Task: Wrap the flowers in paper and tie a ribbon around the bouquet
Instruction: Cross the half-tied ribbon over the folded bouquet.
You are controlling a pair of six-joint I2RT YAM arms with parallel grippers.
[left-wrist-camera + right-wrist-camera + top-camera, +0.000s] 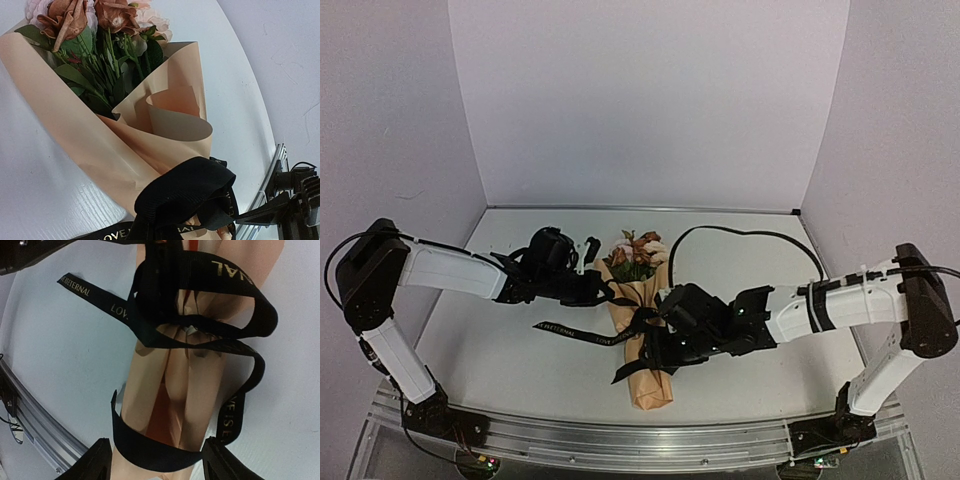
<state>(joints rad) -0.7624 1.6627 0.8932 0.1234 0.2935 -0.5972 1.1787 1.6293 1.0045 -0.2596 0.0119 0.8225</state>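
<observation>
Tightening the ribbon (227,272) on the bouquet (650,375): left gripper (600,290) closed, right gripper (157,460) spread open; we should draw both tails evenly, sparing the paper (75,130).

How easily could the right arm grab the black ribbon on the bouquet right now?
Probably yes: the right gripper stands open over the bouquet, a loop of the ribbon lying between its fingers, nothing blocking it.
</observation>
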